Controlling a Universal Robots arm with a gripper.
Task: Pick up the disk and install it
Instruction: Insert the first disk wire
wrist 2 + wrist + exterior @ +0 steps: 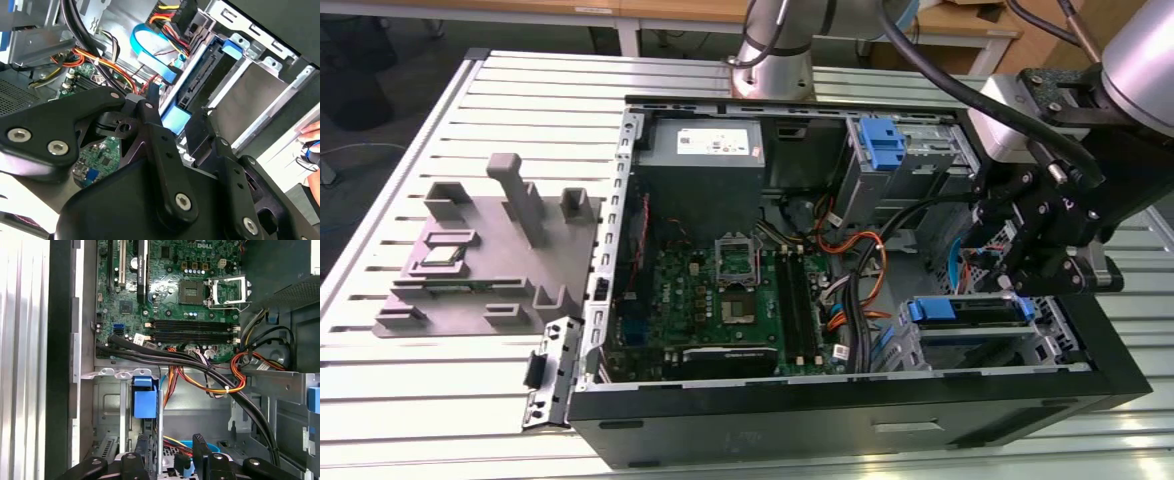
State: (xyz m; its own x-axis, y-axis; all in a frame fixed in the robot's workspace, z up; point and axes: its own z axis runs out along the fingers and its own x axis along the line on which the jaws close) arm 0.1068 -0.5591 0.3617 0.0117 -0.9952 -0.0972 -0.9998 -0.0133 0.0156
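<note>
Second wrist view: gripper (pixel 176 116) at the disk (pixel 199 85) in the drive bay (pixel 266 63), hold cannot be told; cables (pixel 169 16) beside the bay may snag and cock it.

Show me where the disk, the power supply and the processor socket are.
the disk (pixel 967 310), exterior view, on its blue rail.
the power supply (pixel 700 178), exterior view, on its grey face.
the processor socket (pixel 736 260), exterior view, on its metal frame.
</note>
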